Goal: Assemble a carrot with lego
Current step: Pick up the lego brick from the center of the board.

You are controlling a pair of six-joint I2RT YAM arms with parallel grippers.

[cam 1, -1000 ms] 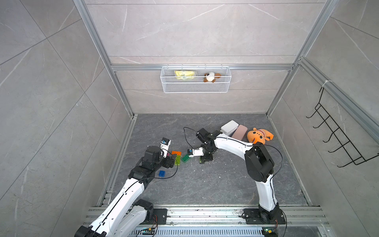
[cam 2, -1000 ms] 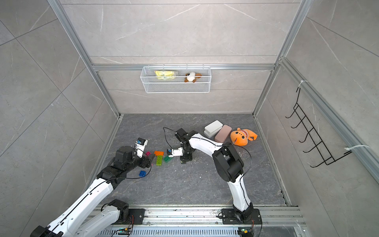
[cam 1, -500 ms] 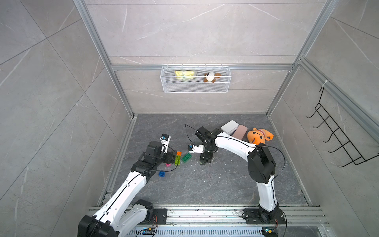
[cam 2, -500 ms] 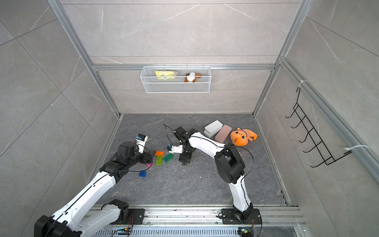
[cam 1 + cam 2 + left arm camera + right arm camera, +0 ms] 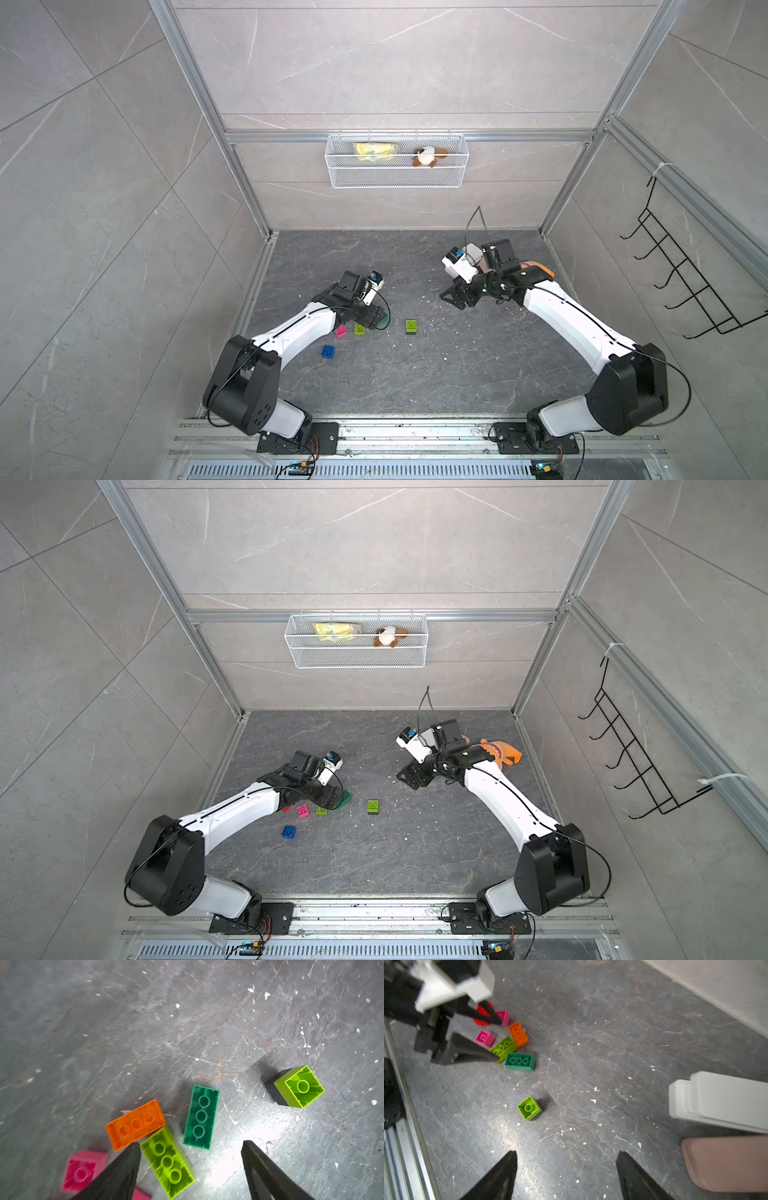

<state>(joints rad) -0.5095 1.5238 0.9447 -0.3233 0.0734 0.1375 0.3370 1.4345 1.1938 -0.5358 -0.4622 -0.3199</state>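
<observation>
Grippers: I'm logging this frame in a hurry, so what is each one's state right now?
Left gripper: open, holding nothing, jaws apart above the loose bricks.
Right gripper: open, holding nothing.

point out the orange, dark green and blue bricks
orange brick [image 5: 136,1124], left wrist view, middle of its upward face
dark green brick [image 5: 201,1116], left wrist view, its middle ring
blue brick [image 5: 328,351], in a top view, its centre
</observation>
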